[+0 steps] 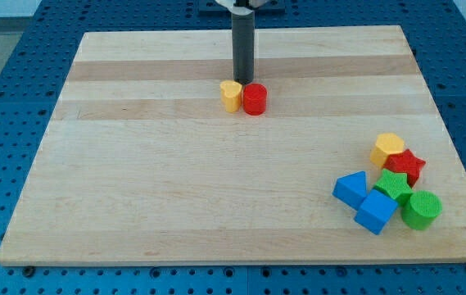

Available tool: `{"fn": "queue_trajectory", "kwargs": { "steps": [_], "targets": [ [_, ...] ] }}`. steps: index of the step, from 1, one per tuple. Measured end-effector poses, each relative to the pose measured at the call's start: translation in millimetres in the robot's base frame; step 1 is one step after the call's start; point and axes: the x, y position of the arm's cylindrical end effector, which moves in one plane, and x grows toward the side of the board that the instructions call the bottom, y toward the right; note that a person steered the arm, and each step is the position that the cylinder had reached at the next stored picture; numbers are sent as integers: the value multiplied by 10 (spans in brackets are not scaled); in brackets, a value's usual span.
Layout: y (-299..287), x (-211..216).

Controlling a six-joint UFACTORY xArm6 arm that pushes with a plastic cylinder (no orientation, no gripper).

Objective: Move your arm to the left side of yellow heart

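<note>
Nearest blocks: a blue cube [376, 212] and a green cylinder [421, 209] are seen lowest in the frame, at the lower right of the wooden board [134, 188].
Cluster: a blue triangular block [350, 188], a green star [393, 185], a red star [405, 165] and a yellow hexagon [387, 148] are packed beside them, touching or nearly so.
Yellow heart: it [231, 95] is found at the upper centre of the frame, pressed against a red cylinder [255, 99] on its right.
Tip: my tip [243, 80] is set down just behind the two blocks, at the seam between them, very near or touching; contact cannot be told.
Fingers: none are fitted; the rod is bare, so nothing is grasped or clenched.
Progress: the heart is judged reached but the task not done, since the tip is behind it, not at its left.
Remaining: the tip is to be brought round to the bare board left of the heart, without the heart being nudged.
</note>
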Motion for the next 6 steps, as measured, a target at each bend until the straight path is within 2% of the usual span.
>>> {"fn": "queue_trajectory", "kwargs": {
  "steps": [1, 2, 3, 4, 6],
  "targets": [
    [-340, -226],
    [-869, -154],
    [-963, 190],
    [-882, 484],
    [14, 543]
  ]
}}
